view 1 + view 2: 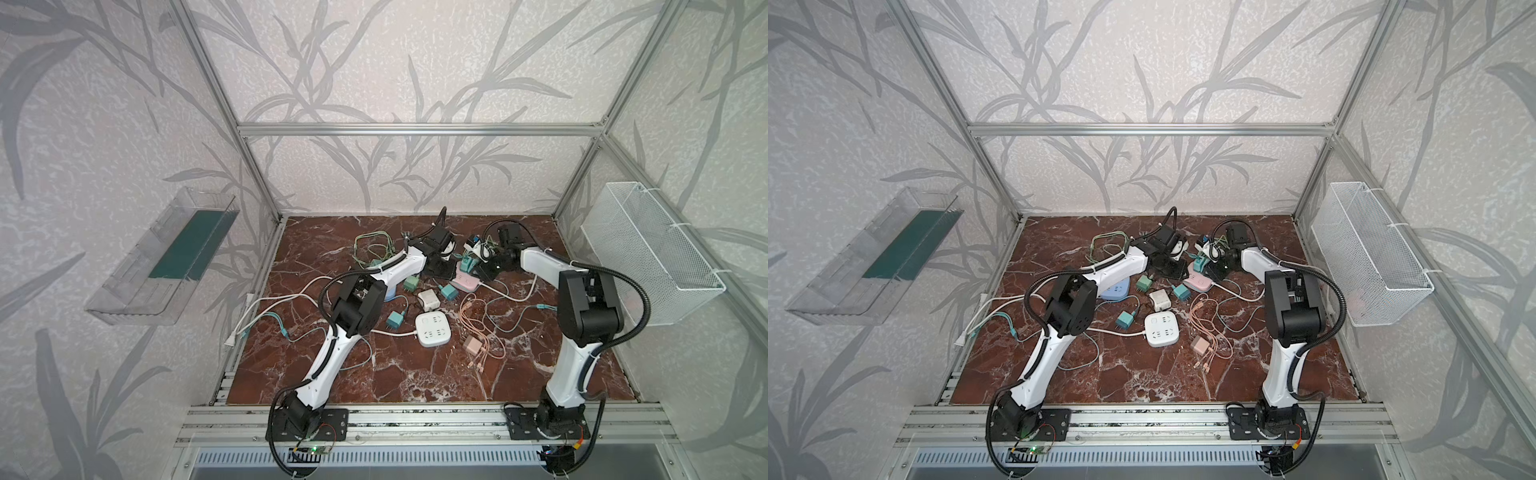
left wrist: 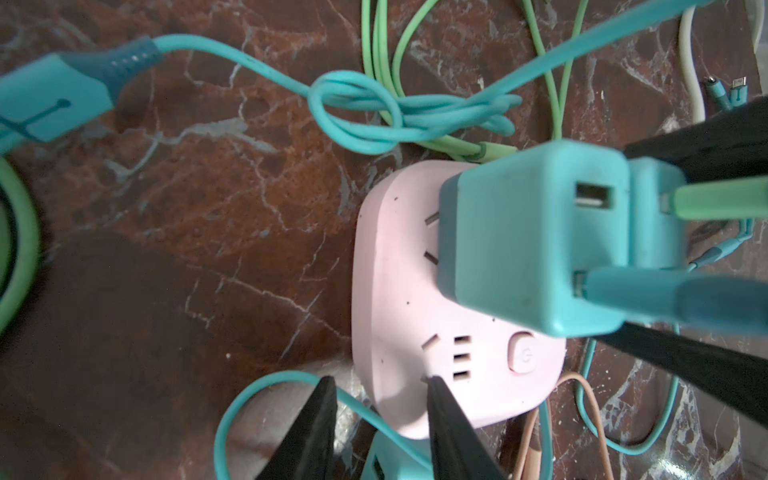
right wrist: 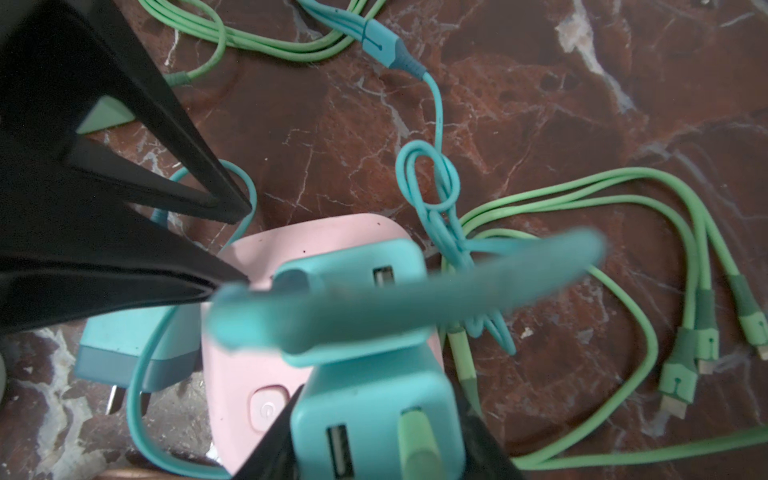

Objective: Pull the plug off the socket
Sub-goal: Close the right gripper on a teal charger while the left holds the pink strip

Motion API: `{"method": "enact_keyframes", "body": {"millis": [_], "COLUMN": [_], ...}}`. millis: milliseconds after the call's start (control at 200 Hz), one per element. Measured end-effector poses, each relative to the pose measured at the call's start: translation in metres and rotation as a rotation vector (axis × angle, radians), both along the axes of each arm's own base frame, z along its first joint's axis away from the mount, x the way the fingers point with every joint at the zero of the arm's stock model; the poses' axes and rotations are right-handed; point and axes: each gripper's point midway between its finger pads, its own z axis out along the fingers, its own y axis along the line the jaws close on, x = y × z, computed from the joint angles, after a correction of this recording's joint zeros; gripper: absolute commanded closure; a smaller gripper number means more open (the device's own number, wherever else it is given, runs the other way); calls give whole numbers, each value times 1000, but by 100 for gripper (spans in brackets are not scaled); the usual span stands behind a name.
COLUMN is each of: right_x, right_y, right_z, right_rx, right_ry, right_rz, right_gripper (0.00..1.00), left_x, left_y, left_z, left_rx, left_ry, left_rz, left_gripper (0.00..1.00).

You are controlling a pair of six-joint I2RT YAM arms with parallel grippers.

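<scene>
A pink socket (image 1: 467, 283) (image 1: 1200, 284) lies at the back of the marble table, with two teal plugs standing in it. My right gripper (image 3: 382, 395) is closing on the plug (image 3: 374, 419) (image 2: 656, 216) that carries a green cable, one black finger on each side. The other plug (image 3: 353, 270) (image 2: 532, 237) holds a teal cable. My left gripper (image 2: 380, 378) is open at the socket's corner (image 2: 399, 291): one fingertip (image 2: 434, 384) rests on the pink top near the power button, the other (image 2: 328, 386) hangs off the edge with a teal cable running between.
Green cables (image 3: 623, 187) and a knotted teal cable (image 2: 374, 112) trail behind the socket. Nearer the front lie loose teal plugs (image 1: 394, 320), a white cube adapter (image 1: 429, 299), a white socket (image 1: 433, 329) and a pink charger with cables (image 1: 471, 344). A wire basket (image 1: 652, 257) hangs on the right wall.
</scene>
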Motion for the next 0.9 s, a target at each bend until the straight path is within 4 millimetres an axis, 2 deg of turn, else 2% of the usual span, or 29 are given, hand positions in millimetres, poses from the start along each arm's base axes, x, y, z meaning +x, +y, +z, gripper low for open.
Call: {"method": "enact_keyframes", "body": {"millis": [385,535,900], "right_x": [-3,-4,-4], "right_y": [14,21,23], "right_z": [1,1,2], "right_rx": [6,8,27], "right_ry": [0,0,16], "right_rz": [20,31,-2], "right_gripper": [63,63,66], "left_x": [4,4,5], "left_y": [4,5,9], "left_z": [0,-1,-1], "left_rx": [25,30,48], "left_ry": [2,7,6], "left_rz": [35,37,48], "left_gripper": [61,60,62]}}
